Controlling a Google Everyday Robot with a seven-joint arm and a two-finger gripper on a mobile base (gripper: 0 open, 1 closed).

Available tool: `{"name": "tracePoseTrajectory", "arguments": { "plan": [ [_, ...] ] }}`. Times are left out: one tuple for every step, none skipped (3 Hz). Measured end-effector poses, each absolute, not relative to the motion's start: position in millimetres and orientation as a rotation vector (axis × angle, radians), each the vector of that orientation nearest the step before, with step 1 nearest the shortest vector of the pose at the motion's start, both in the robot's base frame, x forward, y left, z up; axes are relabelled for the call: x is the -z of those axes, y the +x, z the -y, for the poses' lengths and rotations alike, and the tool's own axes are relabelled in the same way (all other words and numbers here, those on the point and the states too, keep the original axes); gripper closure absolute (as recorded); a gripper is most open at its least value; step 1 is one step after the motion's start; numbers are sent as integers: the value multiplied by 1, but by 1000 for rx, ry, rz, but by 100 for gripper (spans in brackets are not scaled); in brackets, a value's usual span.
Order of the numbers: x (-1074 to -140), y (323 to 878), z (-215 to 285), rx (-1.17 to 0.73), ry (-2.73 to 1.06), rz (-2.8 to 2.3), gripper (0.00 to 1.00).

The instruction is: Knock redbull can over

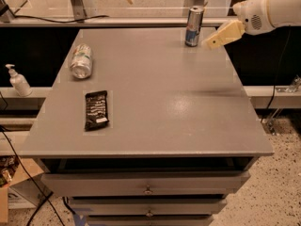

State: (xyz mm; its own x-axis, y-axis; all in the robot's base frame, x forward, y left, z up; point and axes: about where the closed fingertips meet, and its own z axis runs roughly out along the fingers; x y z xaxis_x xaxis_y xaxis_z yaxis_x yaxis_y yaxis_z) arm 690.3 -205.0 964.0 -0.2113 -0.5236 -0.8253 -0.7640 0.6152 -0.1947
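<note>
The redbull can (194, 26) is standing upright near the far edge of the table (155, 93). The gripper (210, 42) is hovering just beside its base on the right, its two sides spread wide apart.

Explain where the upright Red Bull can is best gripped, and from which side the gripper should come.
Grip the redbull can around its mid-body, probably from the picture's right, where the gripper hangs close beside it near the far edge of the table. It stands upright, slim and round, so a level hold across its straight wall suits.
</note>
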Motion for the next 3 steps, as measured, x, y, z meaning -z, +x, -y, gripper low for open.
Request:
{"name": "tracePoseTrajectory", "arguments": {
  "plan": [
    [-943,702,192,-251,-974,-1956,0],
    [-900,749,181,-158,-795,-2018,0],
    [-880,784,186,-134,-605,-2009,0]
  ]
}}
